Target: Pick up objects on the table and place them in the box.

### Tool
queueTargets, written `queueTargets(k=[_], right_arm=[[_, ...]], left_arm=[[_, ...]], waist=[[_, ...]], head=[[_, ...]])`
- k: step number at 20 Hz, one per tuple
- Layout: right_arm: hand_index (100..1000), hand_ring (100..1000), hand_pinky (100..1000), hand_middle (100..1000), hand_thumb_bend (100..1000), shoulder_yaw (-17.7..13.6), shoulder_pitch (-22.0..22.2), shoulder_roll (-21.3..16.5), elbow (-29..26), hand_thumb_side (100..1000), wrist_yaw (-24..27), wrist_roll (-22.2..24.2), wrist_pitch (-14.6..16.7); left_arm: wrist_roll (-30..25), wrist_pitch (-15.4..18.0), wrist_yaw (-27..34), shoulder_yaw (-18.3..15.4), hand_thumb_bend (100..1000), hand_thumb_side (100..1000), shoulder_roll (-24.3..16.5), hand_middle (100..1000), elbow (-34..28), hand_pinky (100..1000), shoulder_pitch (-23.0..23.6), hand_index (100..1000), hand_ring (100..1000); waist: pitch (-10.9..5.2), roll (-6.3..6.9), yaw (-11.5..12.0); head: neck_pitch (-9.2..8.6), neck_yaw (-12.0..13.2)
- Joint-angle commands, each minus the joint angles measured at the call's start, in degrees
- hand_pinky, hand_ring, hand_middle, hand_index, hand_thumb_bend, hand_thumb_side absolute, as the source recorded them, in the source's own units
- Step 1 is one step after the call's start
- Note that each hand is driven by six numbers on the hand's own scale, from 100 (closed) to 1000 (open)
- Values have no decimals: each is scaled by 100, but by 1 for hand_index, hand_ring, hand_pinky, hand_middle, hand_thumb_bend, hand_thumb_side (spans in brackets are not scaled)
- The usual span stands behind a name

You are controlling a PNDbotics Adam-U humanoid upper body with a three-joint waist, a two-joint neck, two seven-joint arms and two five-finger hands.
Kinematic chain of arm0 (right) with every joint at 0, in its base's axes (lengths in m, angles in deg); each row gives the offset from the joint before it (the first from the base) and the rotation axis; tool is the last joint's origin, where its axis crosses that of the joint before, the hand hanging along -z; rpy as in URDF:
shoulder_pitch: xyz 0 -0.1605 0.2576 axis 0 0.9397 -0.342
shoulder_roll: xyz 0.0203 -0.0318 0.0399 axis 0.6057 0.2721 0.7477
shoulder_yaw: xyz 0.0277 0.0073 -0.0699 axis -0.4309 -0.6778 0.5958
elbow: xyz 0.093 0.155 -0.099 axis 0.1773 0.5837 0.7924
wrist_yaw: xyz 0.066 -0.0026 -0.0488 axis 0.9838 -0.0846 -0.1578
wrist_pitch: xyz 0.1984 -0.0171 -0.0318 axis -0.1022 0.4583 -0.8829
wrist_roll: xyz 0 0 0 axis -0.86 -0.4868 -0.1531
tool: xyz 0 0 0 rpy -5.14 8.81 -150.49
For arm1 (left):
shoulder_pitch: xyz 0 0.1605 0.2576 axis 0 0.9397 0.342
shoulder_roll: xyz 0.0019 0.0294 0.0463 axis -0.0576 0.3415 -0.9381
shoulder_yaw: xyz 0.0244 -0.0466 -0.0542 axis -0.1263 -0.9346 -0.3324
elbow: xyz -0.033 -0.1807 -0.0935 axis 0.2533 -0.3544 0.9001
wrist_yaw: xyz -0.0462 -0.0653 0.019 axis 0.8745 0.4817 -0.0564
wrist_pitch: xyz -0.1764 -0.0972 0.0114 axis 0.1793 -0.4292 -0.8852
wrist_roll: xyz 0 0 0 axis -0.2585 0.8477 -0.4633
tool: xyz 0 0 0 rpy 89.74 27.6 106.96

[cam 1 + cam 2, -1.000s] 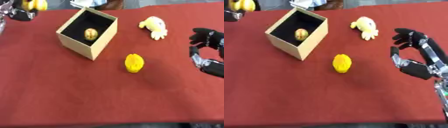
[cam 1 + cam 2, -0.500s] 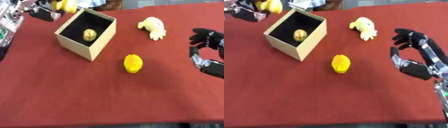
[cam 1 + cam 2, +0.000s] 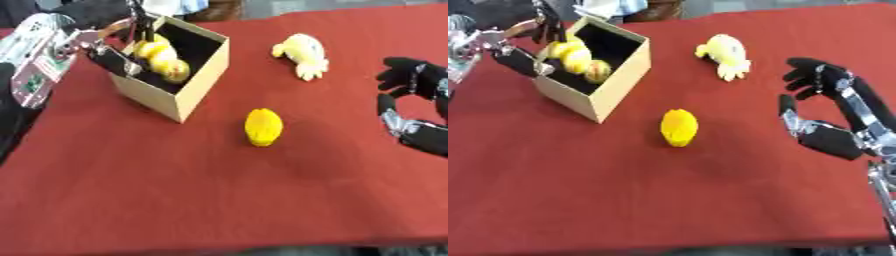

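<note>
An open cardboard box (image 3: 203, 80) stands at the back left on the red table. A small yellow-brown round thing (image 3: 178, 70) lies inside it. My left hand (image 3: 112, 56) reaches over the box's left wall, its fingers and thumb opened, letting go of a yellow object (image 3: 151, 49) just inside the opening. A bright yellow ridged object (image 3: 263, 126) lies on the cloth in front of the box. Farther back lies a pale yellow soft toy (image 3: 302, 54). My right hand (image 3: 826, 135) hovers open at the right edge, holding nothing.
The red cloth (image 3: 219, 200) covers the whole table, and its front edge runs along the bottom. The silver left forearm (image 3: 37, 57) comes in from the upper left. Dark shapes lie beyond the table's far edge.
My left hand has carried the yellow object from beyond the box's far left corner to inside the box's opening. The right hand and the things on the cloth have stayed put.
</note>
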Motion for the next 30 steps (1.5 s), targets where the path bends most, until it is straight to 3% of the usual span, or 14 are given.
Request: queueTargets(k=[1, 4, 15, 16, 17, 23, 30], right_arm=[[891, 716, 650, 706, 100, -50, -58, -97, -45, 348, -8, -2, 6], [892, 716, 651, 707, 100, -54, -71, -117, -41, 347, -12, -8, 6], [898, 721, 664, 717, 100, 186, -465, -668, -26, 327, -109, 183, 80], [898, 723, 667, 720, 135, 241, -518, -738, -16, 312, -129, 235, 99], [898, 724, 669, 722, 100, 310, -575, -814, -3, 315, -155, 301, 126], [914, 741, 690, 759, 155, 805, -943, -1211, 131, 333, -312, 786, 332], [936, 759, 711, 806, 273, 1252, -1302, -1469, 312, 377, -423, 1397, 558]], left_arm=[[-50, 20, -9, -179, 553, 224, -179, 703, -88, 710, -1, 835, 643], [69, -71, 107, -371, 586, 302, -258, 735, -223, 729, 171, 850, 666], [1048, -530, 1139, -1392, 524, 334, -320, 660, -1760, 714, 1258, 840, 600], [1140, -582, 1231, -1462, 530, 315, -304, 655, -1910, 711, 1379, 836, 596], [1236, -647, 1327, -1520, 526, 334, -275, 649, -2066, 707, 1499, 833, 592], [1797, -1030, 1888, -1682, 515, 335, -68, 624, -2691, 691, 2260, 827, 573], [2238, -1086, 2560, -1740, 506, 345, 169, 608, -2934, 679, 2859, 823, 560]], waist=[[-102, 11, 13], [-99, 1, 37], [-101, -53, 212], [-101, -56, 231], [-101, -61, 259], [-106, -88, 367], [-101, -117, 473]], head=[[-73, -20], [-73, -33], [-74, -122], [-73, -133], [-68, -150], [-49, -230], [-30, -287]])
